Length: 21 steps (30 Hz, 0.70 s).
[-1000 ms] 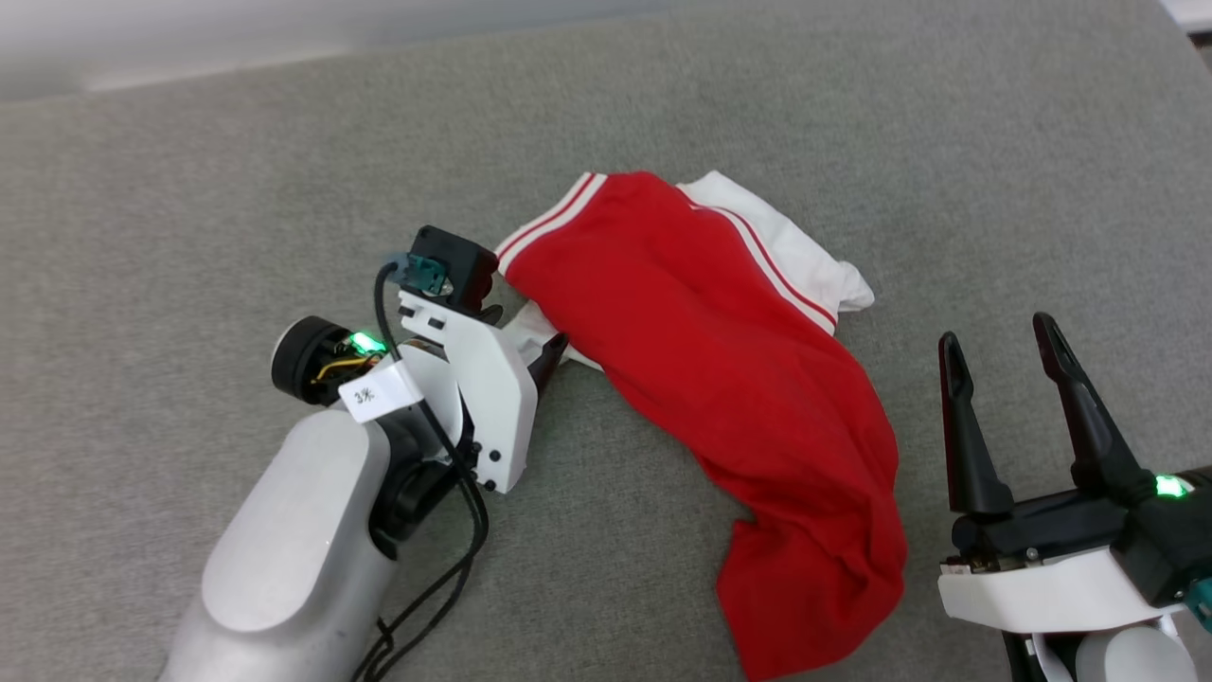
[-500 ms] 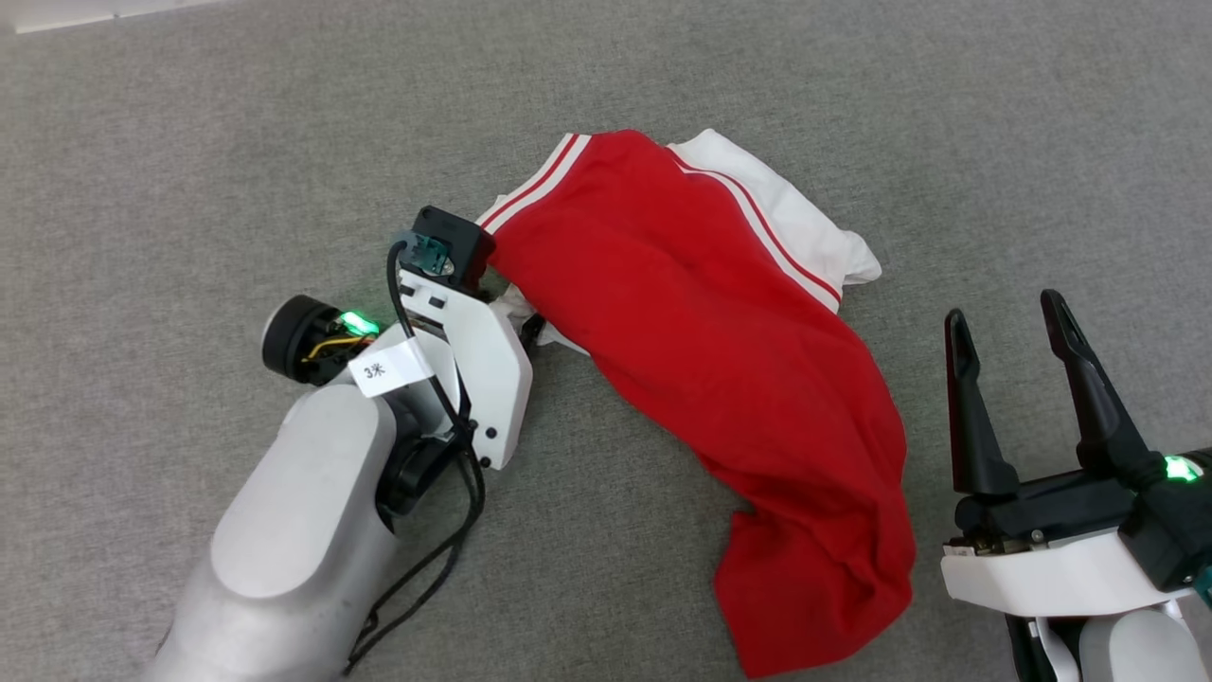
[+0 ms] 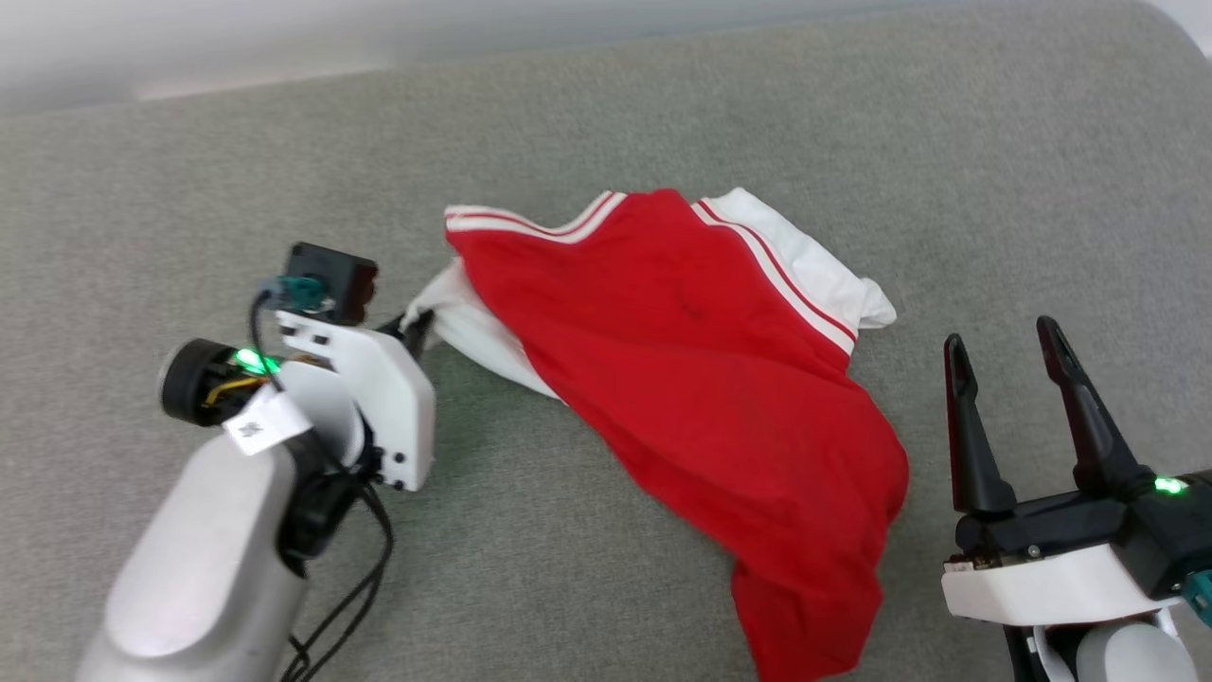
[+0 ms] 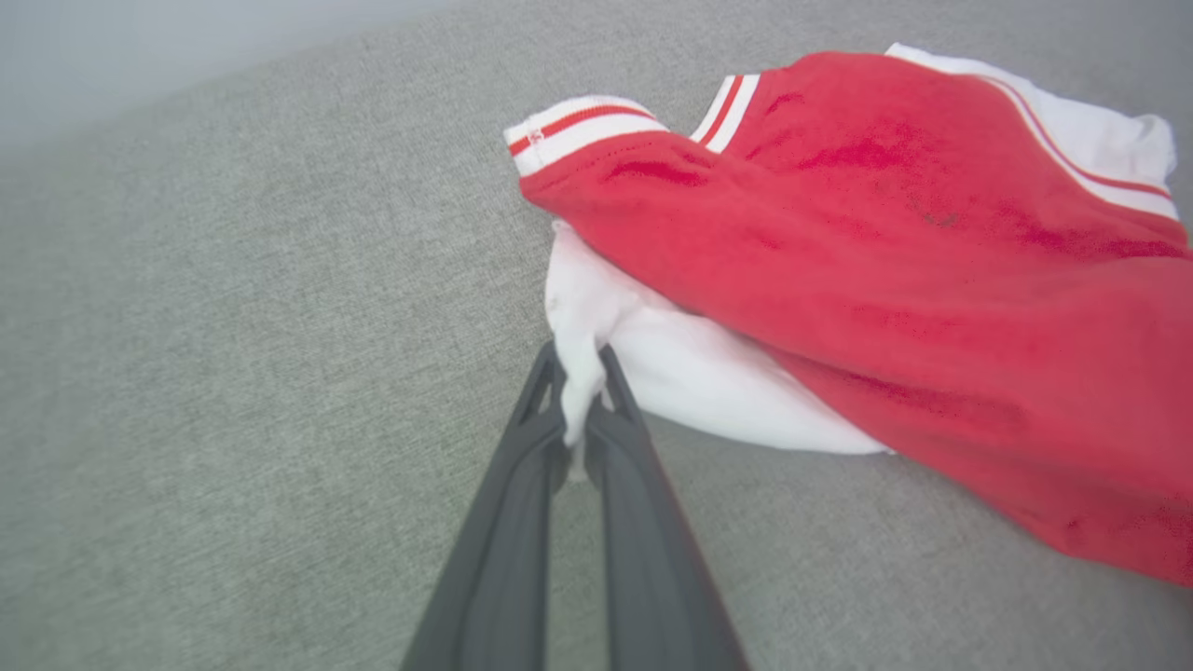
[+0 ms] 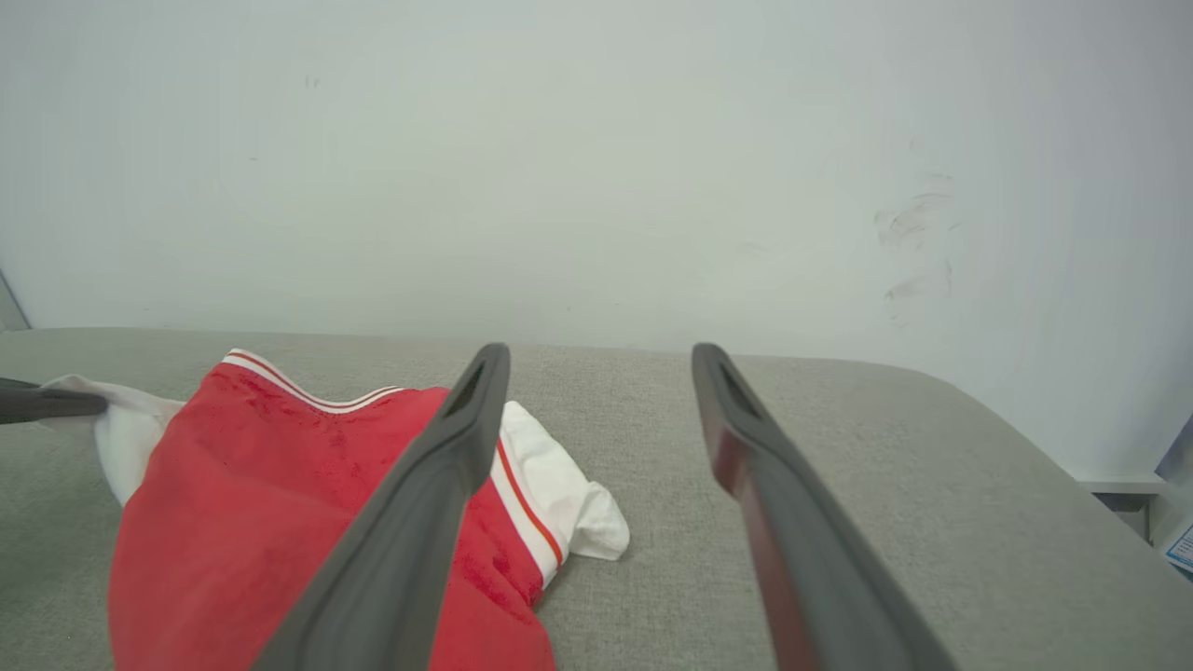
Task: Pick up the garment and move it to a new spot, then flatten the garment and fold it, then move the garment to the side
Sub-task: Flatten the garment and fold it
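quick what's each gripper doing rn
Left gripper: shut on the white sleeve of the red short-sleeved T-shirt.
Right gripper: open, holding nothing.

The head view looks steeply down from above on the grey surface (image 3: 663,123) and takes in the whole garment (image 3: 701,379). The left wrist view sits low and close, facing along the left gripper (image 4: 579,356) at the garment's white sleeve and striped band. The right wrist view stands farther back, almost level, facing between the right gripper (image 5: 599,352) fingers past the garment to a pale wall (image 5: 596,168). All three share the garment's striped top end.
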Tool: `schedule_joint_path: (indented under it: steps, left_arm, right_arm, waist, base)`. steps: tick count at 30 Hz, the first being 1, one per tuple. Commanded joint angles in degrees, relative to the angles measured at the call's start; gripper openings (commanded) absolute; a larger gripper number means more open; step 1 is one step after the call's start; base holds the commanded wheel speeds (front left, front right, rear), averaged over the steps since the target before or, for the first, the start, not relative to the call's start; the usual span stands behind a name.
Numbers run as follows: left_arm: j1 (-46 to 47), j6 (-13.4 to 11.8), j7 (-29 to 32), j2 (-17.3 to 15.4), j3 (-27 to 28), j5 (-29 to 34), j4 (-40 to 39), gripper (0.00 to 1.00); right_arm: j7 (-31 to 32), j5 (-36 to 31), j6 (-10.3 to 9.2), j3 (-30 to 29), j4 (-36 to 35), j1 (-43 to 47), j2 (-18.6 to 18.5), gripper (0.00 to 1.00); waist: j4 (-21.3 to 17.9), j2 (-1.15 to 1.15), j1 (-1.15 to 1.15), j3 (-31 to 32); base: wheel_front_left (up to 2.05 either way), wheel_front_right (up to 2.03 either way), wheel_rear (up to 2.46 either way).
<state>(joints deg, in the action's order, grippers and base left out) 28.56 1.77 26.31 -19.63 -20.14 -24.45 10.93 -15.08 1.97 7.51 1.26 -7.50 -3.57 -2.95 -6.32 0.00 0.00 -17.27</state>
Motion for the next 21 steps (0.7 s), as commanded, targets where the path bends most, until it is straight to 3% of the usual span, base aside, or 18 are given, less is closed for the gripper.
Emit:
schedule_joint_path:
  steps: [1, 9, 15, 18, 19, 20, 21]
  left_arm:
    - [-1.2, -0.1, -0.1, -1.9, 1.5, -0.8, -2.7, 0.00]
    - [-5.1, -2.0, 2.8, -8.9, 8.2, -3.6, -10.4, 0.00]
    - [-10.4, -4.0, 10.0, -13.7, 11.9, -6.8, -12.0, 0.00]
    - [-12.5, -5.0, 8.7, -13.9, 12.6, -6.3, -10.8, 0.00]
    - [-12.7, -5.1, 7.9, -13.4, 12.7, -6.5, -10.5, 0.16]
    - [-12.6, -5.2, 7.0, -13.1, 12.9, -6.5, -10.2, 0.80]
    - [-12.6, -5.3, 6.1, -12.8, 12.9, -6.3, -9.8, 1.00]
  right_arm:
    - [-0.1, 0.3, -0.04, 0.2, 0.5, 0.6, 0.1, 1.00]
    - [-0.1, 1.0, -0.04, 0.2, 0.9, 1.1, 0.1, 1.00]
    - [-0.1, 1.1, -0.04, 0.4, 1.1, 0.9, 0.1, 1.00]
    - [-0.1, 1.1, -0.04, 0.4, 1.3, 0.6, 0.1, 1.00]
    - [-0.1, 1.0, -0.04, 0.4, 1.3, 0.7, 0.1, 1.00]
    - [-0.1, 0.9, -0.04, 0.3, 1.4, 0.7, 0.1, 1.00]
    - [-0.1, 0.7, -0.04, 0.3, 1.5, 0.7, 0.1, 1.00]
  waist:
    - [1.7, 0.00, 0.00, 2.2]
    - [2.6, 0.00, 0.00, 3.8]
    - [2.6, 0.00, 0.00, 3.7]
    - [2.4, 0.00, 0.00, 3.6]
    - [2.4, 0.00, 0.00, 3.6]
    - [2.4, 0.00, 0.00, 3.7]
    - [2.4, 0.00, 0.00, 3.8]
  base:
    - [0.00, 0.00, 0.00]
    - [0.00, 0.00, 0.00]
    - [0.00, 0.00, 0.00]
    - [0.00, 0.00, 0.00]
    - [0.00, 0.00, 0.00]
    - [0.00, 0.00, 0.00]
    - [0.00, 0.00, 0.00]
